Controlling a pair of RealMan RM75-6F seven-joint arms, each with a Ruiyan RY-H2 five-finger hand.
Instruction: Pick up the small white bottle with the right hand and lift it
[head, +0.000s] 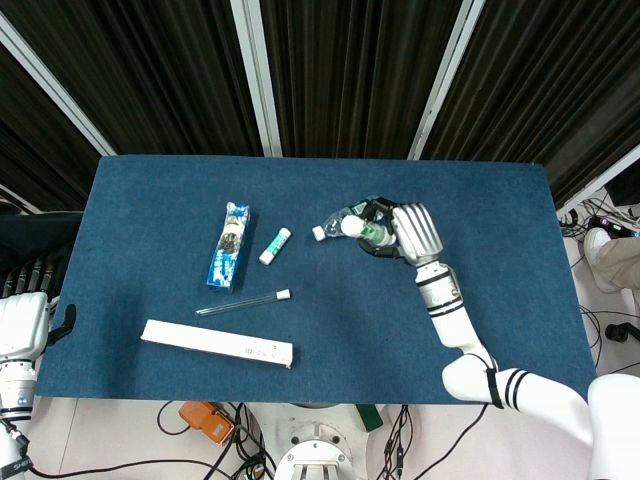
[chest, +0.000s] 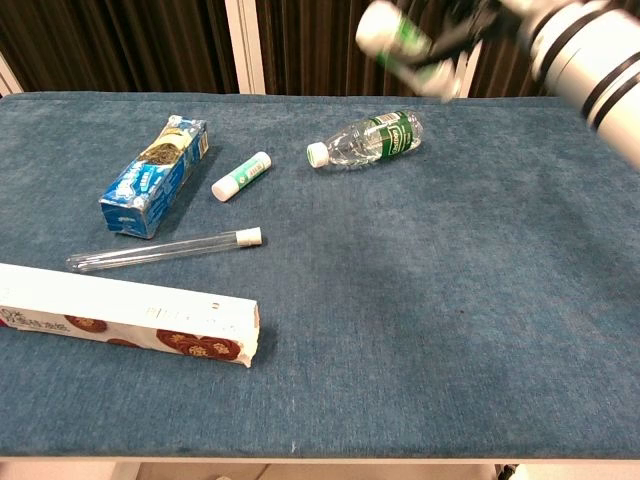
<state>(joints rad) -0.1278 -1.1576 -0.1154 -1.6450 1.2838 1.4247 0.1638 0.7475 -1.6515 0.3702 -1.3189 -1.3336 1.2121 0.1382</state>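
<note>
The small white bottle (head: 358, 227) with its green label is off the table, lying on its side in the grip of my right hand (head: 408, 232), whose fingers wrap its body. In the chest view the bottle (chest: 398, 42) appears blurred near the top edge, high above the blue tabletop (chest: 420, 300), and only part of the right hand (chest: 478, 18) shows there. My left hand (head: 26, 305) hangs beside the table's left edge, fingers extended and holding nothing.
A clear water bottle (chest: 365, 138) lies on the table below the lifted hand. Further left lie a blue box (chest: 155, 175), a small white-green tube (chest: 241, 175), a glass test tube (chest: 165, 250) and a long white carton (chest: 125, 315).
</note>
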